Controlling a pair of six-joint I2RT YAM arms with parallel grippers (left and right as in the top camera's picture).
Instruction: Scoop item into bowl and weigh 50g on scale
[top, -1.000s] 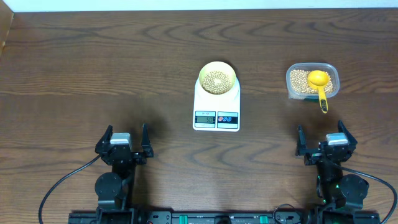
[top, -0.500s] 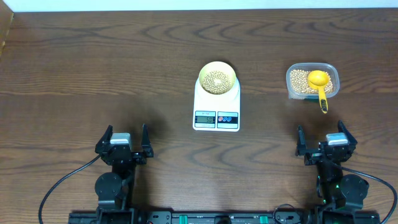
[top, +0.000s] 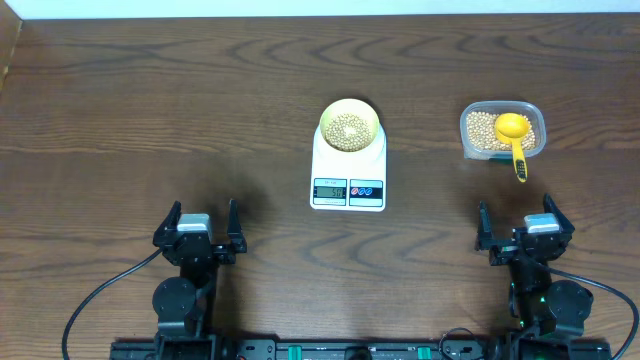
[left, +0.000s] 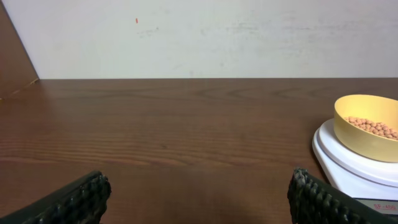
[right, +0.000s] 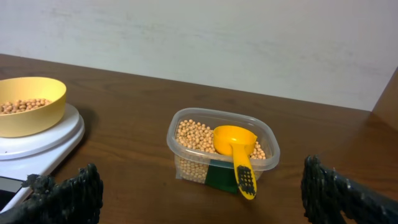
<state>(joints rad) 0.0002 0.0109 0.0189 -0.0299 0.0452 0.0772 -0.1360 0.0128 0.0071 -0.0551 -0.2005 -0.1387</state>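
**Overhead view.** A dark wood-grain tabletop (top: 150, 100) carries the white scale (top: 348, 166) at centre. Its grey display (top: 330, 191) and three round buttons (top: 366, 190) face the arms; the digits are too small to read. The pale yellow bowl (top: 324, 128) stands on the far part of the scale's top and holds a shallow layer of tan beans (top: 349, 130). To the right, well apart from the scale, sits a clear plastic container (top: 465, 128) filled with more of the same beans. A yellow scoop (top: 512, 126) lies in it, cup on the beans and handle reaching over the near rim. Both arms are at the near edge, well apart from all these things. The left jaws and the right jaws each stand wide, with only bare tabletop between the fingers.

**Left wrist view.** Two dark ribbed fingertips (left: 74, 200) show in the lower corners, spread wide, nothing between them. The bowl with its beans rests on the scale at the right edge. A pale wall (left: 199, 37) closes the background.

**Right wrist view.** The ribbed fingertips (right: 68, 194) again sit far apart at the lower corners, gripping nothing. The container stands ahead at centre with the scoop in it, handle pointing toward the camera; a dark green label (right: 217, 175) shows on its near side. The bowl on the scale appears at the left edge.
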